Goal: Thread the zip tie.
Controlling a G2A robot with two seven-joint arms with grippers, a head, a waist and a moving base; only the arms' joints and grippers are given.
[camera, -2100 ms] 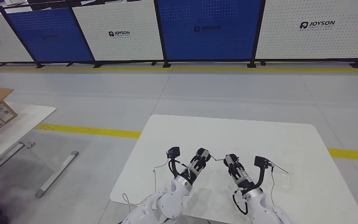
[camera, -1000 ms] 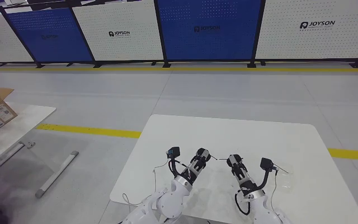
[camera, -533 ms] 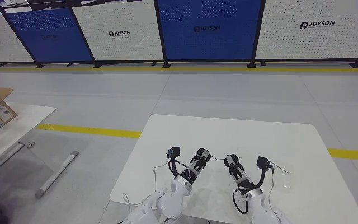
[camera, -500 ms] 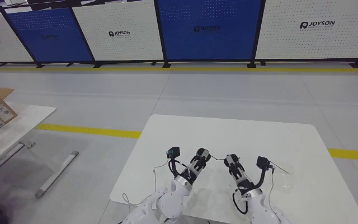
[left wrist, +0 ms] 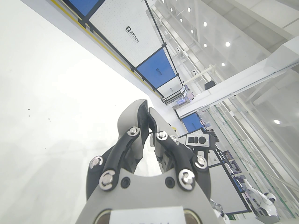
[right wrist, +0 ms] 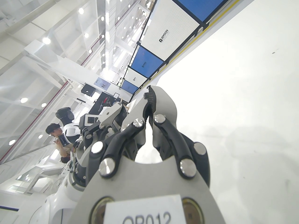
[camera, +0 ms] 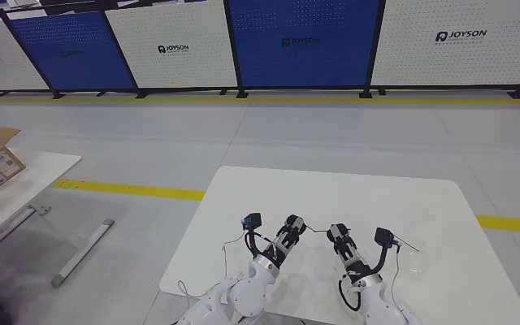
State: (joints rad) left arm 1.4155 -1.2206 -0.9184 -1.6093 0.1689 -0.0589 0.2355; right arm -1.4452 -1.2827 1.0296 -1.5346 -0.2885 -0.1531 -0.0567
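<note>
A thin black zip tie [camera: 315, 231] spans the short gap between my two grippers, well above the near part of the white table [camera: 341, 191]. My left gripper [camera: 294, 222] is shut on one end. In the left wrist view its pads [left wrist: 143, 117] press together with a thin black strand [left wrist: 151, 131] leaving them. My right gripper [camera: 335, 233] is shut on the other end. In the right wrist view a small black piece of the tie [right wrist: 146, 94] pokes out at the tips of the closed gripper [right wrist: 149, 97].
A clear plastic bag [camera: 417, 264] lies flat on the table to the right of the right arm. The table's front edge runs close under both arms. Another white table [camera: 32, 175] stands far off to the left.
The right gripper has shifted slightly sideways, back and forth, near the left one. The left arm has stayed still, and both grippers remain shut.
</note>
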